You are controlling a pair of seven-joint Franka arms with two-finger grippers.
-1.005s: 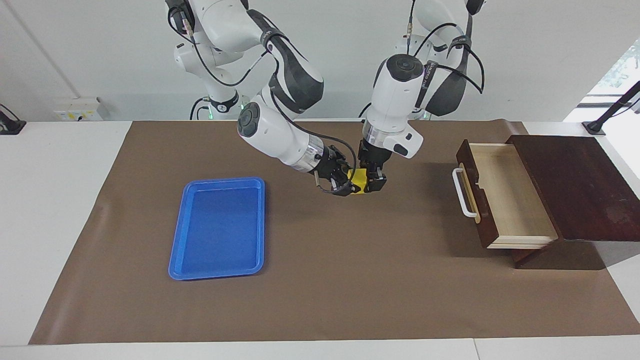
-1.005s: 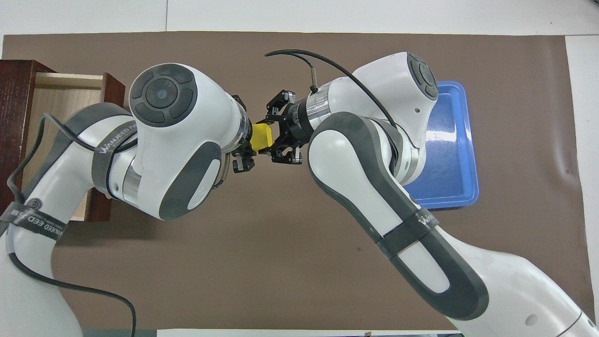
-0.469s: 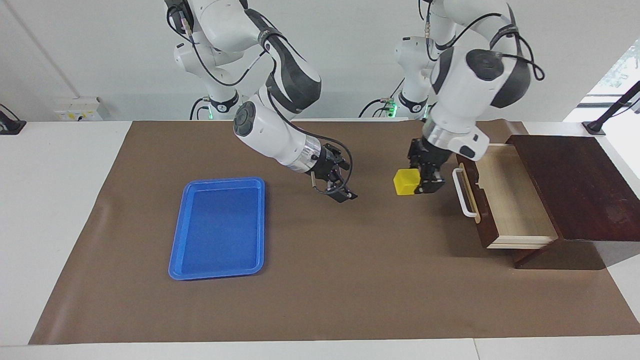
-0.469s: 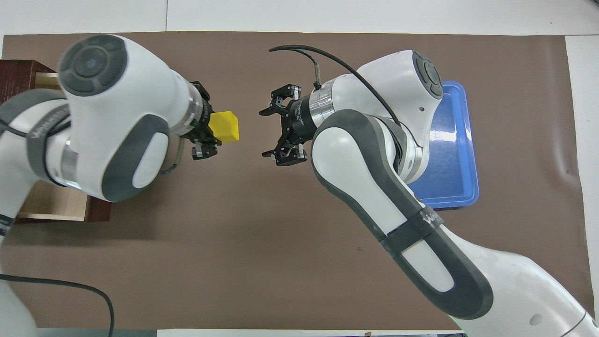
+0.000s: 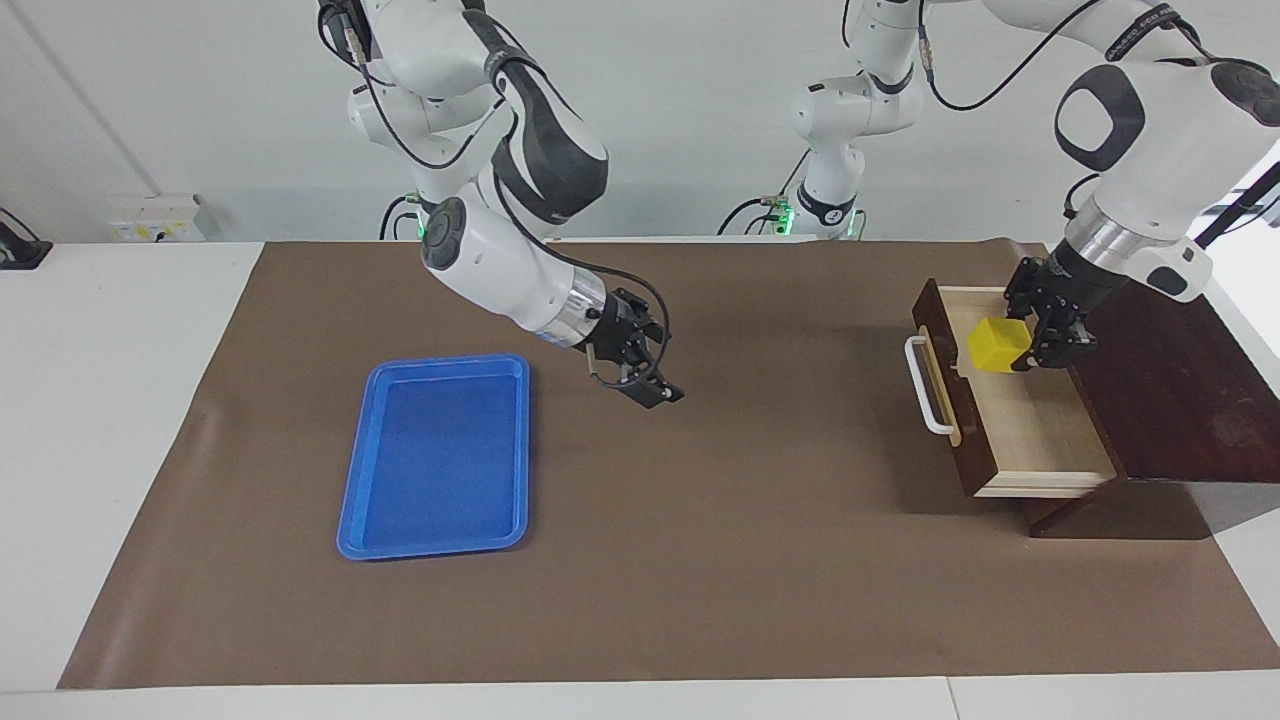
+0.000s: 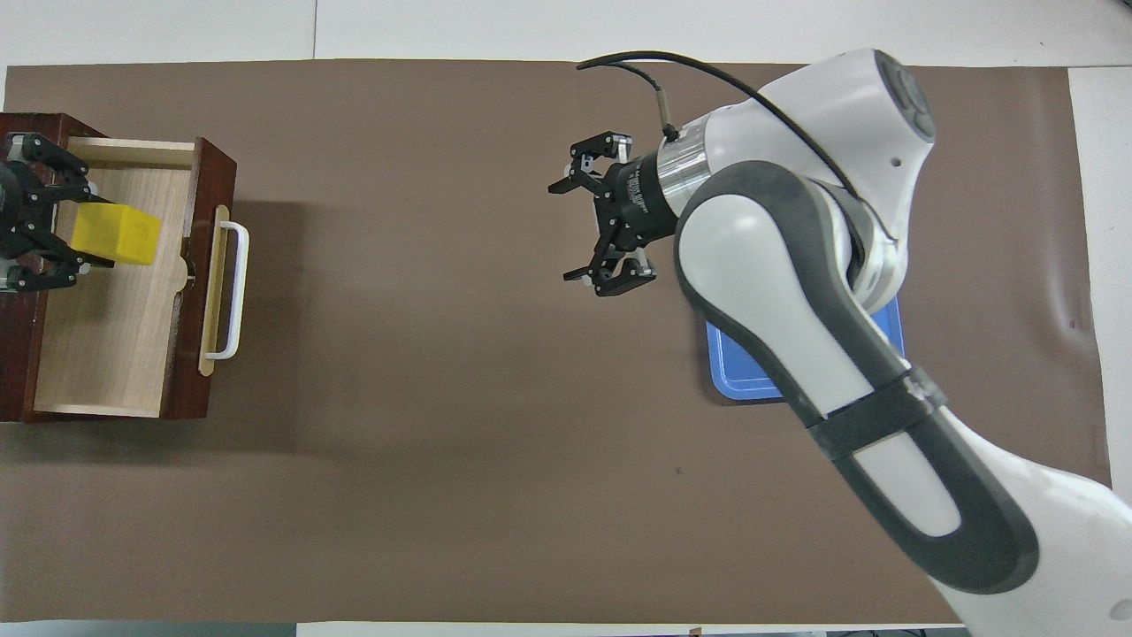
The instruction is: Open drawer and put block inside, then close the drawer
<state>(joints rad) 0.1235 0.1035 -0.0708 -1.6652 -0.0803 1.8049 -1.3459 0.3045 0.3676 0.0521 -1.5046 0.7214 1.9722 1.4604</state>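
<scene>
Block [image 5: 998, 343], a small yellow cube, hangs in the air over the pulled-out drawer [image 5: 1030, 420], clenched between the fingers of the left gripper [image 5: 1040, 340]. In the overhead view it sits at about nine o'clock, above the pale wood floor of the drawer, toward the box [image 5: 1160, 375] rather than the white handle [image 5: 928, 385]. The right gripper [image 5: 650, 375] hangs released, fingers spread, over the bare brown mat [image 5: 700, 560] at the middle of the bench [image 5: 100, 400], beside the blue tray [image 5: 435, 455].
</scene>
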